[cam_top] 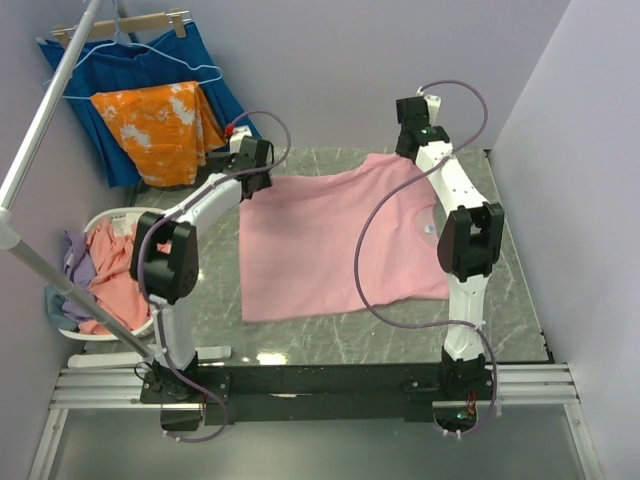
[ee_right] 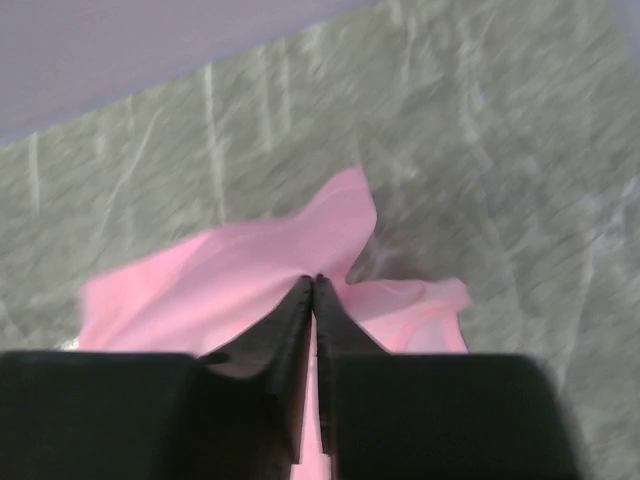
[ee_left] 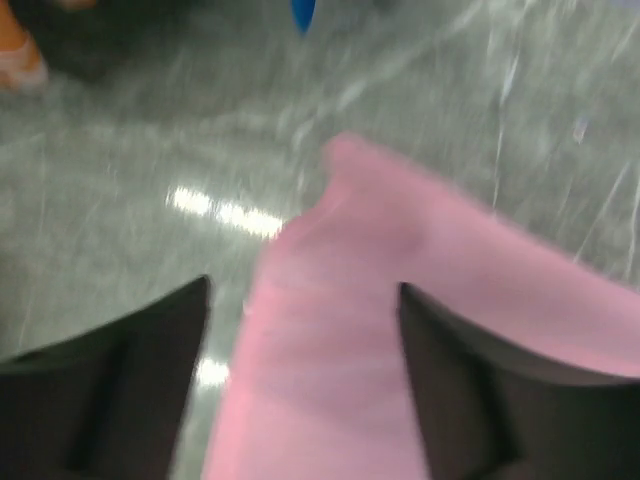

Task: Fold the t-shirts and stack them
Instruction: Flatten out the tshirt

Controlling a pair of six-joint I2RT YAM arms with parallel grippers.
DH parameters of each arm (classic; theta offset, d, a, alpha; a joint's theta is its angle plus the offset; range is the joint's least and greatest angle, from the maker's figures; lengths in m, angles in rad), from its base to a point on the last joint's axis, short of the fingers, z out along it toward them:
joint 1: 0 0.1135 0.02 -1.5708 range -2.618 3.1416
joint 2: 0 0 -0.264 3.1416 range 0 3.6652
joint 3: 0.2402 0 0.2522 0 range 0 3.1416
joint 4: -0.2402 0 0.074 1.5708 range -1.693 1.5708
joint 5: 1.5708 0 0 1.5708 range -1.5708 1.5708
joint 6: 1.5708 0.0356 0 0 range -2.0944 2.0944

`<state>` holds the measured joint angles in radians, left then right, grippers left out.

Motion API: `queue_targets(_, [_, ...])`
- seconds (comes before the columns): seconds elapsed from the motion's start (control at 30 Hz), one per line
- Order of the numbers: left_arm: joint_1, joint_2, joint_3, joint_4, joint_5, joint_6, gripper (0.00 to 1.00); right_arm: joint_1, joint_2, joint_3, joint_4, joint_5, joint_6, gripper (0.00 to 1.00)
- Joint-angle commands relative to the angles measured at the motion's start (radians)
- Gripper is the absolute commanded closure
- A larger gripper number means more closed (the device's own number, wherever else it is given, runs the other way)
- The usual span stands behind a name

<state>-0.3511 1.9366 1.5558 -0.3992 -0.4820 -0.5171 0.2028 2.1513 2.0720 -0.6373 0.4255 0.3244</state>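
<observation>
early days: the light pink t-shirt [cam_top: 320, 250] is unfolded, its far edge held up above the table in the closed right gripper [ee_right: 315, 280], the left gripper [ee_left: 300, 290] with jaws apart over the far left corner; salmon and lilac shirts [cam_top: 112, 268] sit heaped in the basket [cam_top: 120, 215]

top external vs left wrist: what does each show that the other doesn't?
Top external only: the full spread of the light pink t-shirt, the right tool at its far edge, and a white basket holding a salmon-pink shirt and a lilac shirt. Left wrist only: the left tool up close, fingers apart, with a shirt edge lying between them. Both: the pink shirt on the grey marbled table.
</observation>
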Motion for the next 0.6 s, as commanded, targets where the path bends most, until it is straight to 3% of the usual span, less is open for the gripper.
queue_targets(0.0, [0.026, 0.152, 0.191, 0.007, -0.096, 0.069, 0.04, -0.028, 0.054, 0.143, 0.019, 0.094, -0.042, 0.61])
queue_targets(0.03, [0.026, 0.18, 0.257, -0.03, -0.137, 0.063, 0.01, -0.028, 0.053, 0.128, 0.015, 0.122, -0.038, 0.06])
queue_targets(0.07, [0.026, 0.202, 0.277, -0.094, -0.161, 0.051, 0.01, -0.028, 0.041, 0.103, 0.011, 0.128, -0.036, 0.01])
queue_targets(0.1, [0.026, 0.191, 0.276, -0.098, -0.171, 0.022, 0.01, -0.026, -0.012, 0.064, 0.014, 0.146, -0.019, 0.0])
queue_targets(0.23, [0.024, -0.012, -0.027, 0.07, -0.06, -0.009, 0.01, -0.023, -0.259, -0.351, 0.165, 0.124, 0.019, 0.0])
queue_targets(0.37, [0.001, -0.223, -0.264, 0.187, 0.252, -0.027, 0.01, -0.022, -0.433, -0.512, 0.089, 0.024, 0.079, 0.0])
queue_targets(0.57, [-0.057, -0.275, -0.454, 0.226, 0.392, -0.089, 0.01, 0.021, -0.615, -0.818, 0.074, -0.086, 0.117, 0.0])
